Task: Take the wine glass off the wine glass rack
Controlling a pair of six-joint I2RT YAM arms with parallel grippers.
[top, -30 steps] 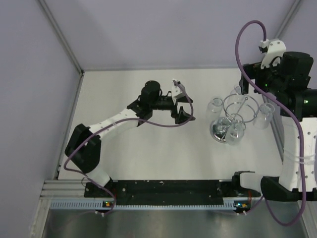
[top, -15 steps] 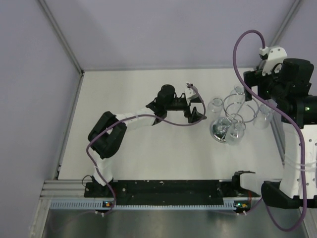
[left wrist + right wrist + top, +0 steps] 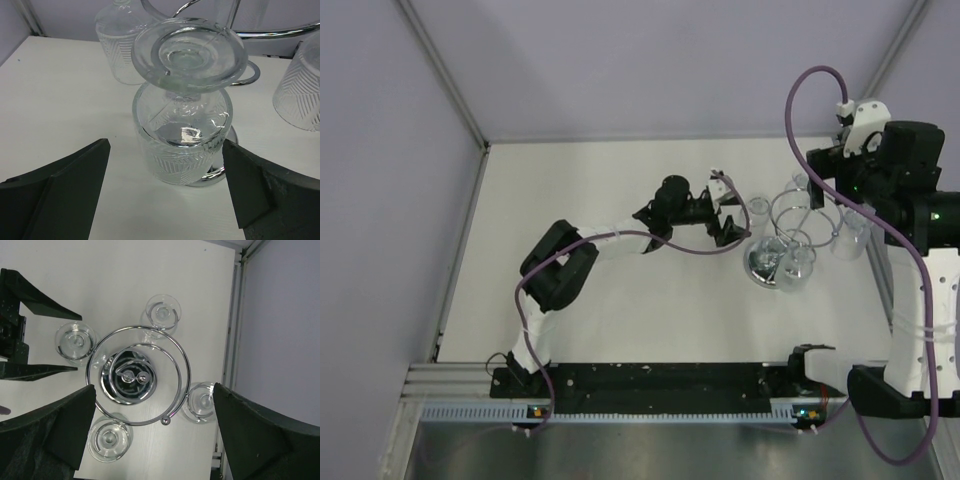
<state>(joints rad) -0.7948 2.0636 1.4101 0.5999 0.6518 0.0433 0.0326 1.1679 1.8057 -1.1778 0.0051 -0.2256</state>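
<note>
The wine glass [image 3: 182, 130] hangs foot-up from the wine glass rack [image 3: 280, 34], centre frame in my left wrist view. It sits just ahead of my left gripper [image 3: 729, 207], whose fingers are spread wide and touch nothing. My right gripper [image 3: 154, 386], equally wide, hovers above the rack. White table [image 3: 620, 300], lilac walls [image 3: 670, 60].

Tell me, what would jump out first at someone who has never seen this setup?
The shiny chrome rack on the right side of the table, with four patterned glasses hanging upside down around it. The left hand, wide open, faces the nearest glass from the side. The right hand, also open, hangs straight above the rack.
</note>
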